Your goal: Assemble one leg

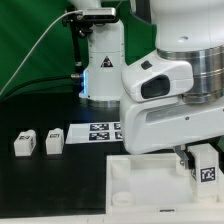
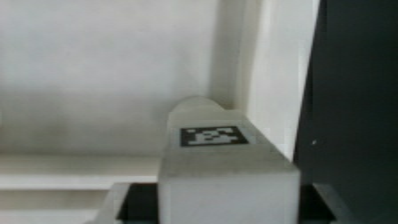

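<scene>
arm low, hand (image 1: 203, 160) pointing down, clamped on the leg (image 1: 207, 176)

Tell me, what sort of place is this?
Probably a robotics lab bench: a white robot arm gripping a tagged leg at a black table, a green backdrop, and a marker board.

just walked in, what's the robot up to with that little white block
The arm's gripper holds one leg, a small white block with a square tag, over the exterior view's right side of the white tray. The wrist view shows the leg close by the tray's raised rim, but whether it sits in a socket yet cannot be told. Two more legs lie at the exterior view's left, beside the marker board.
</scene>
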